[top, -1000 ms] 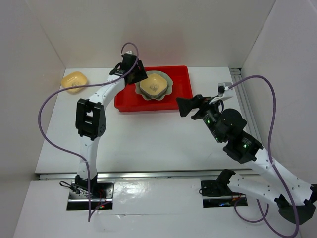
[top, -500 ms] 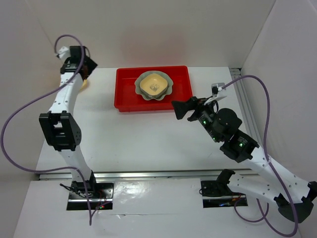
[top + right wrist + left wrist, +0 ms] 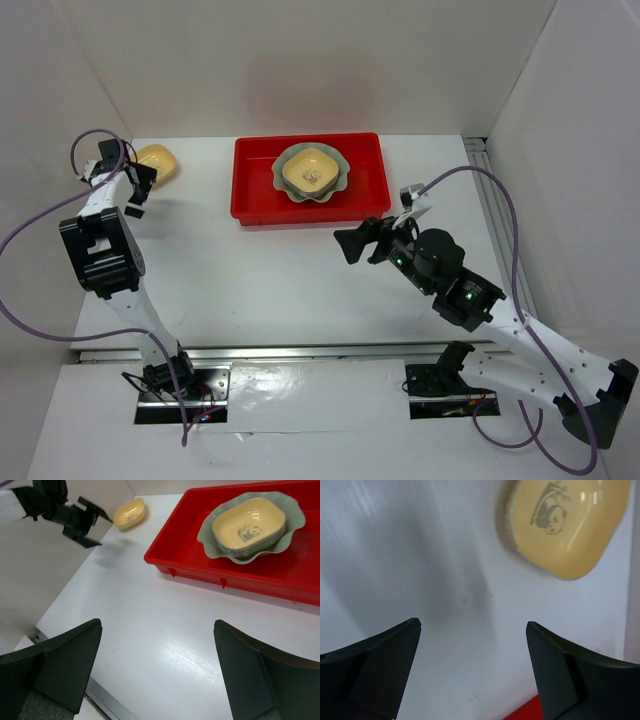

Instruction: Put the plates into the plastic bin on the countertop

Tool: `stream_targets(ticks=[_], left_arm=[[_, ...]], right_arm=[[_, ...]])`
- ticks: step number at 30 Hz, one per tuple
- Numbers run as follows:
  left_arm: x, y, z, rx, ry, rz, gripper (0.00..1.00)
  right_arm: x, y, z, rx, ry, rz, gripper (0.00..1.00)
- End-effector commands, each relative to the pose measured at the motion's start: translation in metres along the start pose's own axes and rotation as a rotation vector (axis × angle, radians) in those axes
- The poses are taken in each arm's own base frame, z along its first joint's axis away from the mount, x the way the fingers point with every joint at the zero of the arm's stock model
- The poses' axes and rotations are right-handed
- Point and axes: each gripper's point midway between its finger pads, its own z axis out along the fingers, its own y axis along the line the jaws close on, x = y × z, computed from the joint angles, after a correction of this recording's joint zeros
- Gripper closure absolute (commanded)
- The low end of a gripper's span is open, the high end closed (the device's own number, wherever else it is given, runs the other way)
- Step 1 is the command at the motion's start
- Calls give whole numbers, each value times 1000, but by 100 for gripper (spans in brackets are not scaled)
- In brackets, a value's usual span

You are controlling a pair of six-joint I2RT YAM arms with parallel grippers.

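Note:
The red plastic bin [image 3: 255, 195] stands at the back middle of the white countertop [image 3: 280, 280]. In it sits the large pale-green scalloped dish [image 3: 340, 178] with a stack of small dishes inside, a yellow one [image 3: 310, 171] on top; the stack also shows in the right wrist view [image 3: 249, 525]. A second yellow dish [image 3: 162, 160] lies alone at the far left, also in the left wrist view [image 3: 565, 522]. My left gripper [image 3: 138, 193] is open and empty just beside it. My right gripper [image 3: 352, 245] is open and empty, in front of the bin.
White walls enclose the countertop on the left, back and right. A metal rail [image 3: 300, 352] runs along the near edge. Purple cables loop from both arms.
My left arm has swung from over the bin out to the far left, beside the lone yellow dish. My right gripper has shifted slightly left and toward the near edge.

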Motion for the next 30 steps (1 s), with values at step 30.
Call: stream_targets(ticks=[30], left_arm=[[5,-53,93,66,-102,-245,7]], right_arm=[[18,5,11,-68,-14,-43,0]])
